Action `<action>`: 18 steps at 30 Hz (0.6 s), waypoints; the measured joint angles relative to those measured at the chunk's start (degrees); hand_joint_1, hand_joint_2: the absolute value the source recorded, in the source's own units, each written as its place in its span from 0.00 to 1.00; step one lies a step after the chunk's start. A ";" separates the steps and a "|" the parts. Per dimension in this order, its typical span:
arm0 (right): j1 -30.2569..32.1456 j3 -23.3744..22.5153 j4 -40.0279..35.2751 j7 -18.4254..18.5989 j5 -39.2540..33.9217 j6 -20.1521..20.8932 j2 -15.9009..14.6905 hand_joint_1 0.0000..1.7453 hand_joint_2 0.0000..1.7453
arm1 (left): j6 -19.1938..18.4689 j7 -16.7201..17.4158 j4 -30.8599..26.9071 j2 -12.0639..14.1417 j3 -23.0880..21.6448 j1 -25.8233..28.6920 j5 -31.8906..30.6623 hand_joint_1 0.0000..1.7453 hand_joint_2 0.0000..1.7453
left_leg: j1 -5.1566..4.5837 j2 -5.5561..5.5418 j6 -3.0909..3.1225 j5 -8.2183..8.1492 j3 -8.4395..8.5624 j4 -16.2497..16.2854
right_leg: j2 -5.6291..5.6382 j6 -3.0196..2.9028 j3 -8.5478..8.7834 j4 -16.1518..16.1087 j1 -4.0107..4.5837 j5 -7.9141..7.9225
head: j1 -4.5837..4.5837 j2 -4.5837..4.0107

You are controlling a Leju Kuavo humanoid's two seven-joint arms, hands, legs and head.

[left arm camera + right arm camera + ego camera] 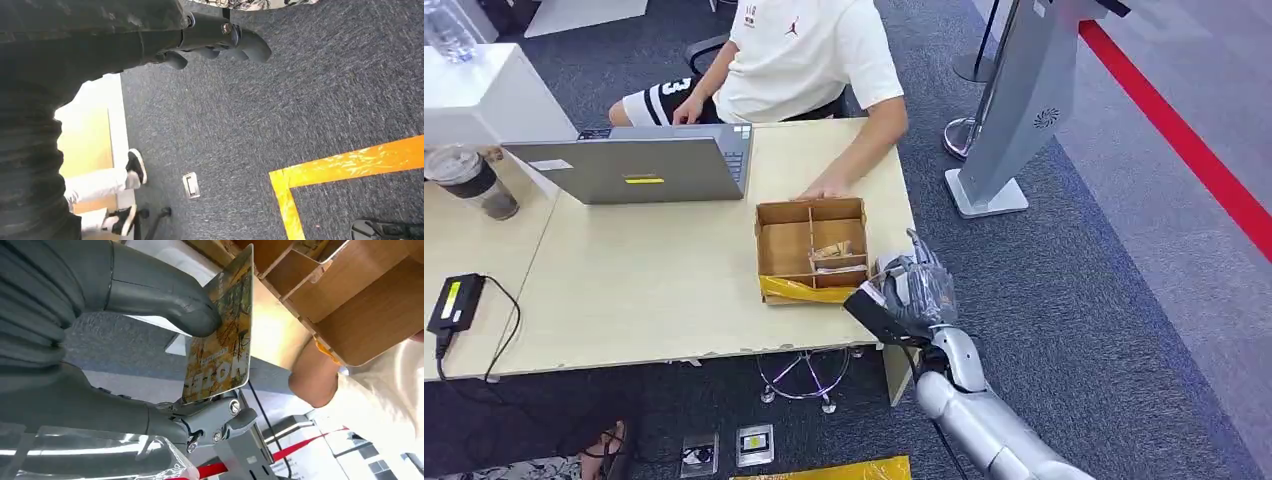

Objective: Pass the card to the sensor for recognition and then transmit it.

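Note:
My right hand (914, 290) hovers at the table's right front corner, just beside the brown compartment box (784, 250). In the right wrist view its thumb (165, 297) and fingers (220, 422) pinch a yellow patterned card (222, 340), held on edge close to the box (360, 305). The grey sensor stand (1014, 110) rises on the carpet to the right of the table. My left hand (220, 40) hangs above the dark carpet with its fingers stretched out and nothing in them.
A person in a white shirt (809, 50) sits behind the table, one hand (824, 190) touching the box's far rim. A grey laptop (639, 165), a cup (474, 180) and a black adapter (454, 300) lie on the table. Red tape (1184, 140) crosses the floor.

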 joint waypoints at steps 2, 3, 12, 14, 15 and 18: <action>-0.11 0.00 0.02 0.28 0.11 0.22 0.04 1.00 1.00 | 0.00 0.00 0.00 0.00 0.00 0.00 0.00 0.00 1.00 | 0.00 0.00 0.00 0.00 -0.01 0.00 | 0.00 0.00 0.00 0.00 0.00 0.00 | 0.02 0.00; -0.20 0.00 0.02 0.33 0.07 0.26 0.06 1.00 1.00 | 0.00 0.00 0.00 0.00 0.00 0.00 0.00 0.00 1.00 | 0.00 0.00 0.00 0.00 0.00 0.00 | 0.00 0.00 0.00 0.00 0.00 0.00 | 0.02 0.00; -0.91 0.00 0.94 -0.07 -1.90 0.68 0.46 1.00 1.00 | 0.00 0.00 0.00 0.00 0.00 -0.01 -0.09 0.00 1.00 | 0.00 0.00 0.00 0.00 0.00 0.00 | -0.01 0.00 0.00 0.00 0.00 0.00 | 0.02 0.00; -0.99 0.00 1.51 0.35 -2.03 0.74 0.61 1.00 1.00 | 0.02 0.00 0.00 0.00 0.00 -0.01 -0.09 0.00 1.00 | 0.00 -0.01 0.00 0.00 -0.01 0.00 | -0.01 0.00 0.00 0.00 0.00 0.00 | 0.02 0.00; -0.99 0.00 1.82 0.42 -2.08 0.81 0.66 1.00 1.00 | 0.00 0.00 0.00 0.00 0.00 -0.01 -0.09 0.00 1.00 | 0.00 -0.01 0.00 0.00 -0.01 0.00 | -0.01 0.00 0.00 0.00 0.00 0.00 | 0.02 0.00; -1.06 0.00 2.38 0.52 -2.12 0.81 0.72 1.00 1.00 | 0.02 0.00 0.00 0.00 0.00 -0.01 -0.09 0.00 1.00 | 0.00 0.00 0.00 0.00 0.00 0.00 | 0.00 0.00 0.00 0.00 0.00 0.00 | 0.02 0.00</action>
